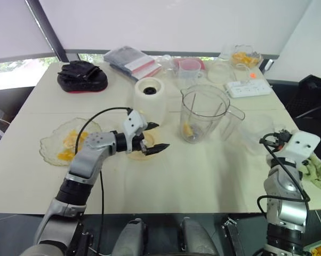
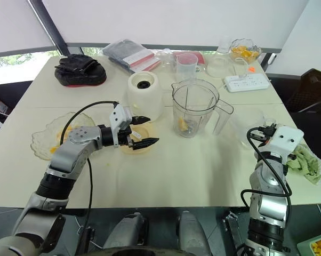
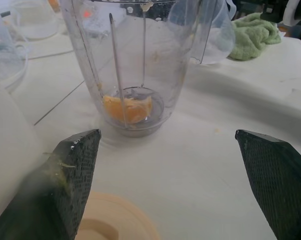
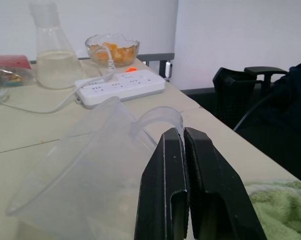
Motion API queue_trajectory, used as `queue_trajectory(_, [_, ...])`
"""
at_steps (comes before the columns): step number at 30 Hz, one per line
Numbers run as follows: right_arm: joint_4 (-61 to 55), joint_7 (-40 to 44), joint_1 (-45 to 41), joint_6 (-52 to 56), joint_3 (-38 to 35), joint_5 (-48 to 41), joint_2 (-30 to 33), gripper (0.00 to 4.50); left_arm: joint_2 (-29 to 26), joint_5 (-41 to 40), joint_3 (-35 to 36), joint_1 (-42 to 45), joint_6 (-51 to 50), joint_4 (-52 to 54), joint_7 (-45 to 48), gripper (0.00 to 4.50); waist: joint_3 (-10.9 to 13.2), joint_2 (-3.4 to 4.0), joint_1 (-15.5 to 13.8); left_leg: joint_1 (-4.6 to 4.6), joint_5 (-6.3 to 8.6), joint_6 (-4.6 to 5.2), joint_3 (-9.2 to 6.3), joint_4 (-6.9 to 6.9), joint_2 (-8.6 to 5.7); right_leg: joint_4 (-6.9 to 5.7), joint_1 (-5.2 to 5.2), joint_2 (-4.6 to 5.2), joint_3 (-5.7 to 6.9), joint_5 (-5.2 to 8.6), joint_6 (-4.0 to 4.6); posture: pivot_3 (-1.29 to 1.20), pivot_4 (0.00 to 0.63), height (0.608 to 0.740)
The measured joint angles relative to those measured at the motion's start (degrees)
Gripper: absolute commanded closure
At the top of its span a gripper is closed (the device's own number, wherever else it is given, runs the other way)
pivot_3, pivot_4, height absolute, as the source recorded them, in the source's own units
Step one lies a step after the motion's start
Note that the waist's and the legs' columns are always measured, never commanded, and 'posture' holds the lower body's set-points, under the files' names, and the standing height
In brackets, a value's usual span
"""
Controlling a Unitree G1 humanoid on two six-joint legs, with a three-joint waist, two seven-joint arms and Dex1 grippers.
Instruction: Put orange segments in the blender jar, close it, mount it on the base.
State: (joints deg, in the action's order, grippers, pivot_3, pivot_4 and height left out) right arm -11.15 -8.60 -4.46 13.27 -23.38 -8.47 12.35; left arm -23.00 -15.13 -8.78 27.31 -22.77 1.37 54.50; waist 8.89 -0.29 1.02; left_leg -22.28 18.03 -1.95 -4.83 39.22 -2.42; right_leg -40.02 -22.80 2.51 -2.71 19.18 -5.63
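The tall clear plastic blender jar (image 1: 205,113) with its side handle stood upright on the cream table (image 1: 203,176), open at the top, just to the right of the white cylindrical blender base (image 1: 150,96) and not mounted on it. One orange segment (image 3: 127,108) lay at the bottom of the jar by the blades. The left gripper (image 1: 160,135) hovered low over the table in front of the base, pointed toward the jar, its two black fingers (image 3: 73,170) spread wide apart and holding nothing. Directly beneath it sat a pale yellow round lid (image 1: 138,153), flat on the table. Further to the left lay a wavy-edged clear glass plate (image 1: 48,146) carrying several more orange segments (image 1: 69,140). The right gripper (image 4: 183,132) hovered near the right edge of the table, well apart from the jar, with its fingers closed on the handle of a clear plastic jug. The jug (image 4: 85,170) hung tilted from the gripper, and a crumpled green cloth (image 1: 318,173) sat at the table's edge. Toward the far side were a white power strip (image 1: 248,88), a glass bowl of orange pieces (image 1: 245,56), a clear glass flask (image 4: 53,55), a clear measuring cup with a pink rim (image 1: 189,72), a stack of grey packets (image 1: 131,61) and a black padded pouch (image 1: 81,76).
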Motion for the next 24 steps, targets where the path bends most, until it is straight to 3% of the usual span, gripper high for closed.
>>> queue_trajectory(11, [-2.6, -0.4, 2.4, 0.0, 0.4, -0.3, -2.7, 4.42, 0.0, 0.0, -1.3, 0.2, 1.0, -0.1, 0.1, 0.00, 0.0, 0.00, 0.0, 0.00, 0.00, 0.00, 0.00, -0.01, 0.00, 0.03, 0.01, 0.00, 0.00, 0.00, 0.00, 0.00, 0.150, 0.740])
queue_trajectory(17, [-3.2, -4.2, 5.2, 0.3, -4.2, -3.1, -7.5, 4.42, 0.0, 0.1, -1.4, 0.5, 1.3, -0.4, 0.3, 0.00, 0.0, 0.01, 0.0, 0.01, -0.01, -0.01, 0.00, -0.02, 0.00, 0.04, 0.01, 0.01, -0.01, 0.00, 0.00, 0.00, 0.150, 0.740])
queue_trajectory(24, [-3.2, -5.1, 7.2, 0.2, -5.1, -3.8, -8.7, 4.42, 0.0, 0.2, -1.7, 2.0, 2.0, -1.4, 0.8, 0.00, 0.0, 0.02, 0.0, 0.01, -0.01, -0.01, -0.01, -0.05, 0.00, 0.04, 0.01, 0.00, -0.01, 0.00, 0.00, 0.00, 0.150, 0.740])
